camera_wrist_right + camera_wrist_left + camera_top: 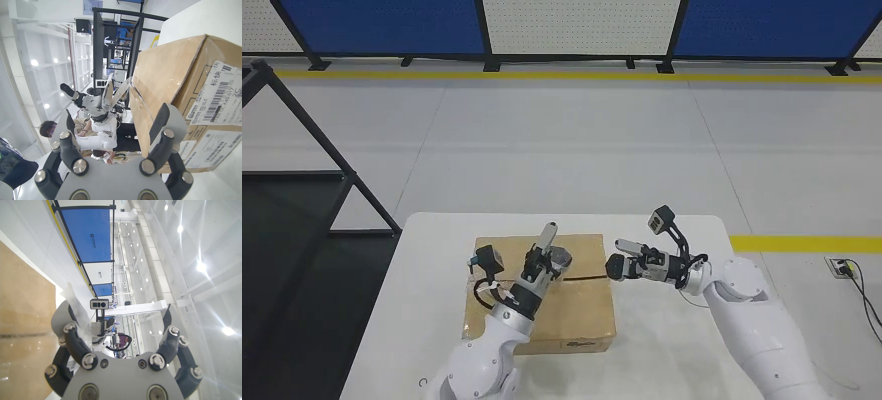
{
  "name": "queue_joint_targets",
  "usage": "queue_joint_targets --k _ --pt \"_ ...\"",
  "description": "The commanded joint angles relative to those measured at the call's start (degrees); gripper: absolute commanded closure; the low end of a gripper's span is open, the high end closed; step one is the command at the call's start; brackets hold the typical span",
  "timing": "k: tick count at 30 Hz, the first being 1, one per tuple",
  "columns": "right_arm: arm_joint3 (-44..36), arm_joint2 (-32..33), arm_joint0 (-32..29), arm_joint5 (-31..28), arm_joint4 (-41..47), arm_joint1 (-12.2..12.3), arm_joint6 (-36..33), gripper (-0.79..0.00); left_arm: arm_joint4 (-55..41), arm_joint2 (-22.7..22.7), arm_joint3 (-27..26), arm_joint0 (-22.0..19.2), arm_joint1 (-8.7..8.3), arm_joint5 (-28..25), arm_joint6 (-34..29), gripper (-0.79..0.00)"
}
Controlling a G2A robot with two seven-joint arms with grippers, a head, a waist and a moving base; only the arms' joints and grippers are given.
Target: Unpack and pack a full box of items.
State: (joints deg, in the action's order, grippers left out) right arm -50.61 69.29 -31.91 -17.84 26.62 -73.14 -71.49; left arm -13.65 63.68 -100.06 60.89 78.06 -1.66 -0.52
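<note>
Box [542, 300] top lies just under your left claw [119, 310], which is spread wide and grips nothing. One crinkled clear tape strip [77, 308] clings to it and runs down to the lid seam. Your right claw [116, 111] is released too, just beside the box's labelled side. It's one brown cardboard box, flaps closed, contents hidden, on the white round-cornered tabletop [662, 340].

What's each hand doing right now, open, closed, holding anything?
Left hand: open, clear tape strip stuck on it.
Right hand: open, holding nothing, beside the box.
</note>
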Motion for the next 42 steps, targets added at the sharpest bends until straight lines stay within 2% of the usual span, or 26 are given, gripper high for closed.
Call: queue_joint_targets --k 1,15,31,42 --pt "-0.93 0.47 -0.61 -0.05 0.13 0.22 0.27 -0.785 0.12 -0.25 0.22 -0.06 0.13 0.13 -0.13 -0.785" --pt "-4.32 1.47 -2.74 0.65 0.43 1.12 1.24 -0.785 2.3 -2.0 0.97 -0.25 1.0 1.2 -0.92 -0.785" --pt "-5.59 1.73 -4.03 0.66 0.92 1.81 1.57 -0.785 2.43 -4.99 6.16 -4.73 3.03 1.22 1.95 -0.785" --pt "-5.23 2.63 -4.47 0.14 1.41 2.45 1.22 -0.785 3.07 -6.37 7.47 -6.27 4.21 1.81 2.3 -0.785"
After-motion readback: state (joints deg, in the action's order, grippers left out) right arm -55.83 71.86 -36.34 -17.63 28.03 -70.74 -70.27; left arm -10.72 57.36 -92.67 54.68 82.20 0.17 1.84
